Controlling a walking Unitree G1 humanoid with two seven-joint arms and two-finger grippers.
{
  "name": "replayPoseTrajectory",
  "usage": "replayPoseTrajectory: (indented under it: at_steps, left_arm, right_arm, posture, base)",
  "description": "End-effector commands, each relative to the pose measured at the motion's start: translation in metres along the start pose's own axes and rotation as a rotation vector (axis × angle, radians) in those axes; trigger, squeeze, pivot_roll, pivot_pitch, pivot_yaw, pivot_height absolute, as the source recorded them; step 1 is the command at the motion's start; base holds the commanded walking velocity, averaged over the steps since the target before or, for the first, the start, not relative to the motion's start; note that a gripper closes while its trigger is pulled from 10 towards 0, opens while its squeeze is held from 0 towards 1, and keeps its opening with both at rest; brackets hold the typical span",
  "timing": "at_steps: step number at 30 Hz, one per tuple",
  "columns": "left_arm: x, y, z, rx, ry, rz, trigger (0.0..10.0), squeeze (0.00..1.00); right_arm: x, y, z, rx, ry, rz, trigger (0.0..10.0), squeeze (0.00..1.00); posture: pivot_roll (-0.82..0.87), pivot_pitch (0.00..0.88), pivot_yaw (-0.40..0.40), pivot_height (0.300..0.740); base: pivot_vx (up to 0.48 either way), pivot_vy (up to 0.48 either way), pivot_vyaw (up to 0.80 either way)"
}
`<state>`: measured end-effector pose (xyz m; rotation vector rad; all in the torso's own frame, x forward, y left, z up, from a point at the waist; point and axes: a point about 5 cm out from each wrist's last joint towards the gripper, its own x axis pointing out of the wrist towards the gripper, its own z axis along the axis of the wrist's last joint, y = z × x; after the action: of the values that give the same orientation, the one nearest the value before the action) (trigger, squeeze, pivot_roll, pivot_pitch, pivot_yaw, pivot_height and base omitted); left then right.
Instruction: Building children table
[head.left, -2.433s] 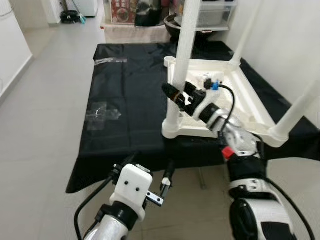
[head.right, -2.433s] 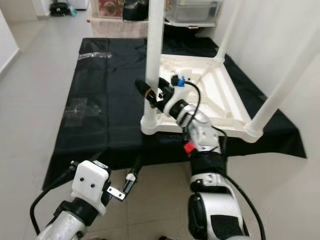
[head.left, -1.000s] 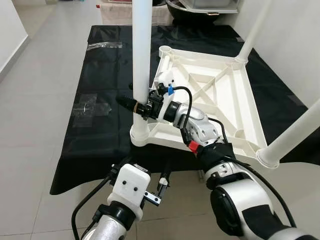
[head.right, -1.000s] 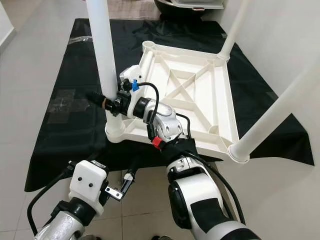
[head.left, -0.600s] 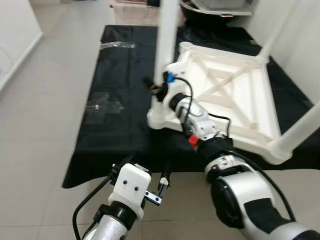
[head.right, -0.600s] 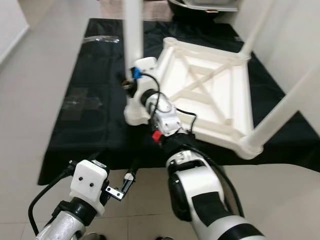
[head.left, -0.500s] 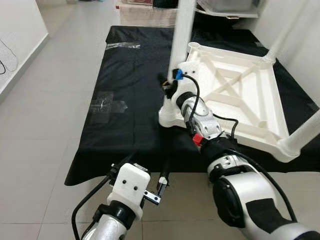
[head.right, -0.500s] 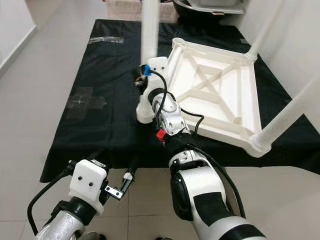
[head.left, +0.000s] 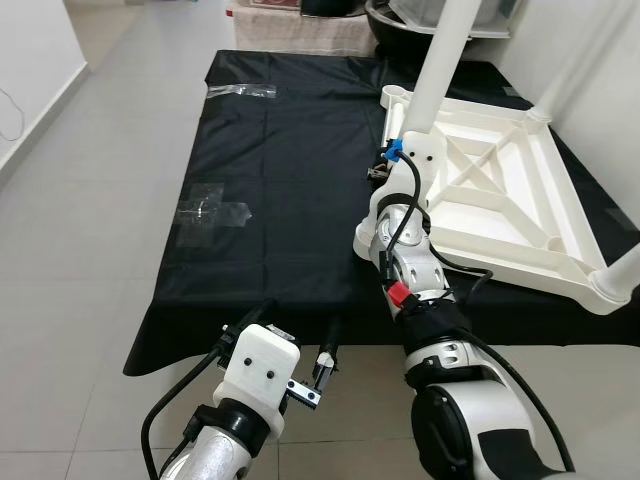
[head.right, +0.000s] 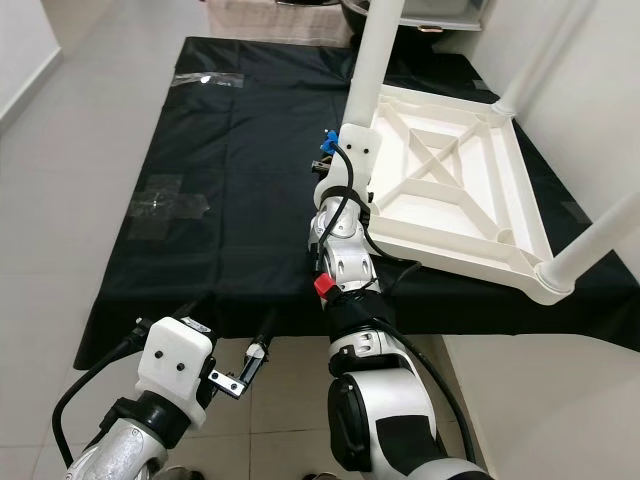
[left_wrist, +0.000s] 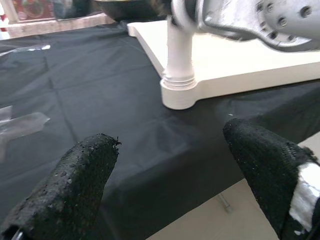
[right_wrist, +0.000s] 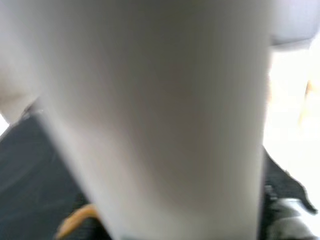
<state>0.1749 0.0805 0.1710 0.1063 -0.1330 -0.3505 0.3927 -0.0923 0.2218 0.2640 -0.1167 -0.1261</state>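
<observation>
Lying upside down on a black cloth (head.left: 270, 180), the white table (head.left: 500, 200) sits toward the cloth's right side, legs pointing up. The right gripper (head.left: 378, 176) reaches to the near-left leg (head.left: 432, 70) at its base; the head views hide the fingers behind the wrist, so whether it grips the leg cannot be told. The right wrist view adds only a blurred white surface — the leg (right_wrist: 165, 115) very close to the lens.

The left gripper (head.left: 290, 345) hangs low in front of the cloth's near edge, released, touching nothing. Its wrist view shows what the head views lack: both fingertips (left_wrist: 85, 170) spread wide, and between them the leg socket (left_wrist: 178, 85) seated at the table's corner.

Open cloth extends left of the table, bare except for tape patches (head.left: 212, 212). The table's near-right corner (head.left: 610, 285) lies close to the cloth's edge — tiled floor (head.left: 80, 260) is open on the left.
</observation>
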Motion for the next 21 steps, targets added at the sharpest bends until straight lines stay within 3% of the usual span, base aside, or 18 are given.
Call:
replayPoseTrajectory:
  at_steps: [1, 4, 5, 6, 7, 8, 9, 10, 11, 12, 13, 14, 15, 17, 18, 19, 20, 21]
  left_arm:
    - [-0.001, -0.002, -0.001, -0.014, 0.011, -0.002, 10.0, 0.00]
    - [-0.001, -0.002, -0.001, -0.014, 0.011, -0.003, 10.0, 0.00]
    - [-0.001, -0.002, -0.001, -0.013, 0.011, -0.003, 10.0, 0.00]
    - [-0.001, -0.002, -0.001, -0.013, 0.011, -0.003, 10.0, 0.00]
    - [-0.001, -0.002, -0.001, -0.013, 0.012, -0.004, 10.0, 0.00]
    - [-0.001, -0.002, -0.001, -0.013, 0.012, -0.004, 10.0, 0.00]
    - [-0.001, -0.002, -0.001, -0.013, 0.012, -0.006, 10.0, 0.00]
    - [-0.001, -0.002, -0.001, -0.013, 0.012, -0.006, 10.0, 0.00]
    - [-0.001, -0.003, -0.001, -0.013, 0.011, -0.007, 10.0, 0.00]
    - [-0.001, -0.003, -0.001, -0.013, 0.011, -0.007, 10.0, 0.00]
    - [-0.001, -0.003, -0.001, -0.012, 0.010, -0.007, 10.0, 0.00]
    - [-0.001, -0.003, -0.001, -0.012, 0.010, -0.007, 10.0, 0.00]
    - [-0.001, -0.002, 0.000, -0.002, 0.004, -0.003, 10.0, 0.00]
    - [-0.001, -0.002, 0.000, -0.002, 0.004, -0.003, 10.0, 0.00]
    - [-0.001, -0.002, 0.000, 0.002, 0.000, 0.000, 10.0, 0.00]
    - [-0.001, -0.002, 0.000, 0.002, 0.000, 0.000, 10.0, 0.00]
    - [-0.001, -0.001, 0.000, 0.003, 0.001, 0.002, 10.0, 0.00]
    - [-0.001, -0.001, 0.000, 0.003, 0.001, 0.002, 10.0, 0.00]
  right_arm:
    - [-0.001, -0.003, -0.006, 0.042, 0.027, 0.016, 10.0, 1.00]
    - [0.001, -0.002, 0.003, 0.065, -0.013, 0.112, 10.0, 1.00]
    - [0.001, 0.000, 0.007, 0.093, -0.015, 0.214, 10.0, 0.00]
    - [0.001, 0.000, 0.007, 0.093, -0.015, 0.214, 10.0, 0.00]
    - [0.001, 0.003, 0.010, 0.158, 0.010, 0.377, 10.0, 0.00]
    - [0.001, 0.003, 0.010, 0.158, 0.010, 0.377, 10.0, 0.00]
    - [-0.002, 0.007, 0.014, 0.186, 0.026, 0.571, 10.0, 0.00]
    - [-0.002, 0.007, 0.014, 0.186, 0.026, 0.571, 10.0, 0.00]
    - [-0.006, 0.009, 0.016, 0.225, 0.067, 0.752, 10.0, 0.00]
    - [-0.006, 0.009, 0.016, 0.225, 0.067, 0.752, 10.0, 0.00]
    - [-0.012, 0.009, 0.016, 0.211, 0.090, 0.895, 10.0, 0.00]
    - [-0.012, 0.009, 0.016, 0.211, 0.090, 0.895, 10.0, 0.00]
    - [-0.019, 0.008, 0.013, 0.151, 0.129, 1.048, 10.0, 0.00]
    - [-0.019, 0.008, 0.013, 0.151, 0.129, 1.048, 10.0, 0.00]
    - [-0.025, 0.007, 0.009, 0.105, 0.171, 1.170, 10.0, 0.00]
    - [-0.025, 0.007, 0.009, 0.105, 0.171, 1.170, 10.0, 0.00]
    - [-0.031, 0.006, 0.003, 0.035, 0.214, 1.288, 10.0, 0.00]
    - [-0.031, 0.006, 0.003, 0.035, 0.214, 1.288, 10.0, 0.00]
  posture:
    - [0.16, 0.145, -0.103, 0.740]
    - [0.16, 0.142, -0.103, 0.740]
    - [0.16, 0.138, -0.103, 0.740]
    - [0.16, 0.138, -0.103, 0.740]
    - [0.16, 0.135, -0.104, 0.740]
    - [0.16, 0.135, -0.104, 0.740]
    - [0.16, 0.135, -0.104, 0.740]
    - [0.16, 0.135, -0.104, 0.740]
    - [0.16, 0.128, -0.108, 0.740]
    - [0.16, 0.128, -0.108, 0.740]
    - [0.16, 0.125, -0.109, 0.740]
    - [0.16, 0.125, -0.109, 0.740]
    - [0.17, 0.120, -0.112, 0.740]
    - [0.17, 0.120, -0.112, 0.740]
    - [0.17, 0.116, -0.117, 0.740]
    - [0.17, 0.116, -0.117, 0.740]
    - [0.18, 0.114, -0.117, 0.740]
    - [0.18, 0.114, -0.117, 0.740]
  base:
    - [0.000, 0.000, 0.00]
    - [0.000, 0.000, 0.00]
    - [0.000, 0.000, 0.00]
    - [0.000, 0.000, 0.00]
    - [0.000, 0.000, 0.00]
    - [0.000, 0.000, 0.00]
    - [0.000, 0.000, 0.00]
    - [0.000, 0.000, 0.00]
    - [0.000, 0.000, 0.00]
    - [0.000, 0.000, 0.00]
    - [0.000, 0.000, 0.00]
    - [0.000, 0.000, 0.00]
    - [0.000, 0.000, 0.00]
    - [0.000, 0.000, 0.00]
    - [0.000, 0.000, 0.00]
    - [0.000, 0.000, 0.00]
    - [0.000, 0.000, 0.00]
    - [0.000, 0.000, 0.00]
